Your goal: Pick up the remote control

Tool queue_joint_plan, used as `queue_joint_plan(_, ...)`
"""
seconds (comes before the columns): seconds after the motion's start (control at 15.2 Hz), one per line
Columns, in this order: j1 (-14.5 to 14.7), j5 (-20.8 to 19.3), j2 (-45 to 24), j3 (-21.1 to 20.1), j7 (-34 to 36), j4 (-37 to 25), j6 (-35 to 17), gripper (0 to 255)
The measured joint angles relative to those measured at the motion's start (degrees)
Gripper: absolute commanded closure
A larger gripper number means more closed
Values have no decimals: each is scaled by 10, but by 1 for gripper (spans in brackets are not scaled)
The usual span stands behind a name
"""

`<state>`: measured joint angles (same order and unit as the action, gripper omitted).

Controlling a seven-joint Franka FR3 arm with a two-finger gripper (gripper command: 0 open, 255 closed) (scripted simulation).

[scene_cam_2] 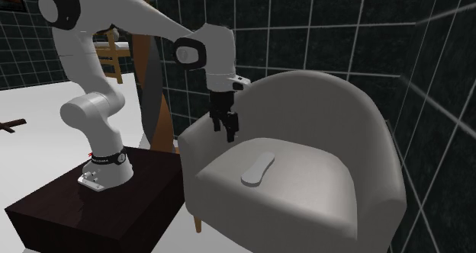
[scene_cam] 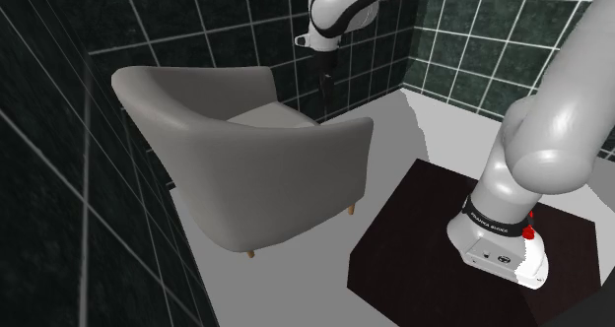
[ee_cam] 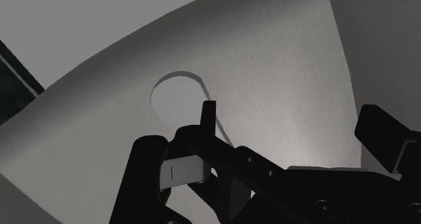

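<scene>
Hovering above grey armchair point(scene_cam_2: 324, 107), fingers point(ee_cam: 381, 131) parted, pale remote point(scene_cam_2: 258, 169) on seat point(scene_cam_2: 313, 187), dark tiled walls point(scene_cam_2: 305, 23).

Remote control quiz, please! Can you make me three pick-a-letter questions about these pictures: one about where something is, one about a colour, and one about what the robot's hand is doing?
1. Where is the remote control?
A) on the seat of the armchair
B) on the floor
C) on the stand

2. What colour is the armchair?
A) red
B) grey
C) green

3. What is the gripper doing?
A) squeezing the remote control
B) hanging open above the seat, holding nothing
C) lying on the floor

Answers:
1 A, it lies flat on the seat cushion.
2 B, the whole chair is drawn grey.
3 B, its fingers stand apart in the wrist view, and the remote control lies apart from them.
</scene>
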<state>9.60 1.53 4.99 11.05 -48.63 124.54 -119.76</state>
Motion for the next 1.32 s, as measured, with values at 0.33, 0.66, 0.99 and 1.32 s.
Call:
queue_joint_plan(0.33,10,9,-109,-8,-91,-64,-44,0)
queue_joint_plan(0.66,13,10,-211,-26,-173,-141,-72,0)
queue_joint_plan(0.99,16,7,-271,-39,-208,-182,-92,0)
queue_joint_plan(1.32,15,10,-292,-41,-211,-175,-121,0)
